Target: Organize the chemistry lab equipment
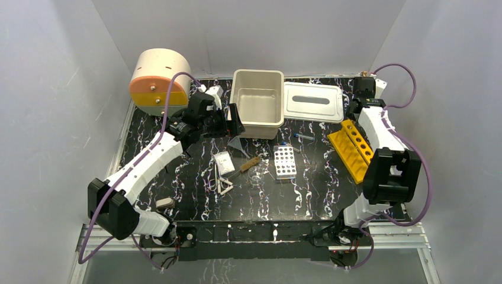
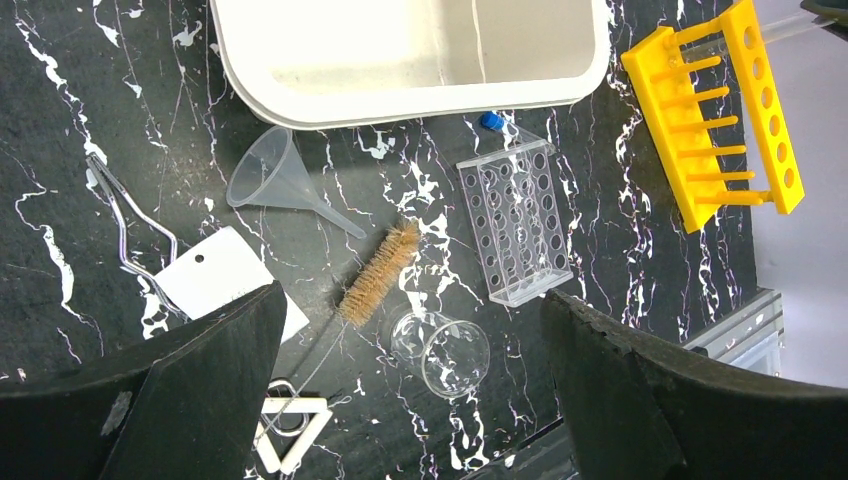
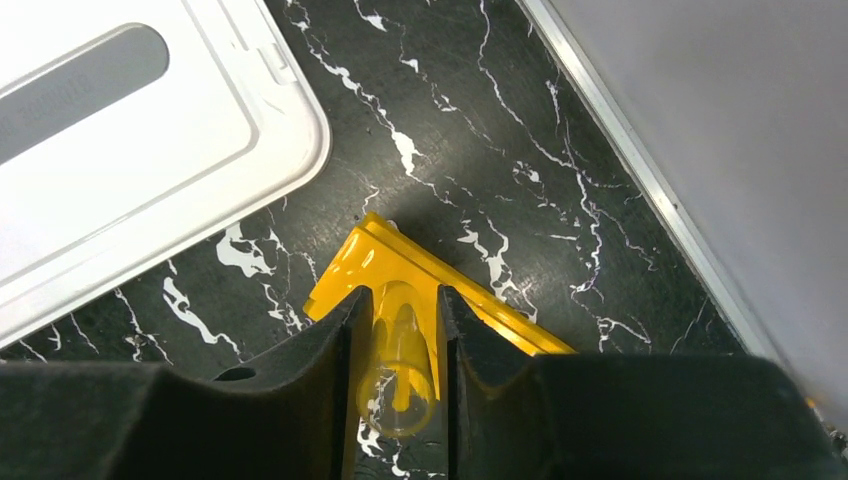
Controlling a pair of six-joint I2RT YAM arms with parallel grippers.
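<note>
My left gripper [image 1: 232, 121] is open and empty, held high over the items; in the left wrist view [image 2: 440, 400] its jaws stand wide apart. Below it lie a grey funnel [image 2: 275, 180], a wood-coloured brush [image 2: 378, 272], a clear beaker [image 2: 440, 350] on its side, a clear holed rack [image 2: 515, 220], a white packet [image 2: 225, 275], a white triangle frame [image 2: 290, 430] and thin wire rods [image 2: 125, 215]. My right gripper [image 3: 398, 340] is opening around a clear test tube [image 3: 398, 365] over the far end of the yellow tube rack [image 3: 400, 265], which also shows from above [image 1: 352, 148].
A beige bin [image 1: 257, 103] stands at the back middle with its white lid [image 1: 312, 100] flat to its right. The beige-and-orange drum [image 1: 160, 80] sits at the back left. A blue-capped tube [image 2: 492, 122] lies near the bin. A small grey item [image 1: 164, 203] lies by the left arm.
</note>
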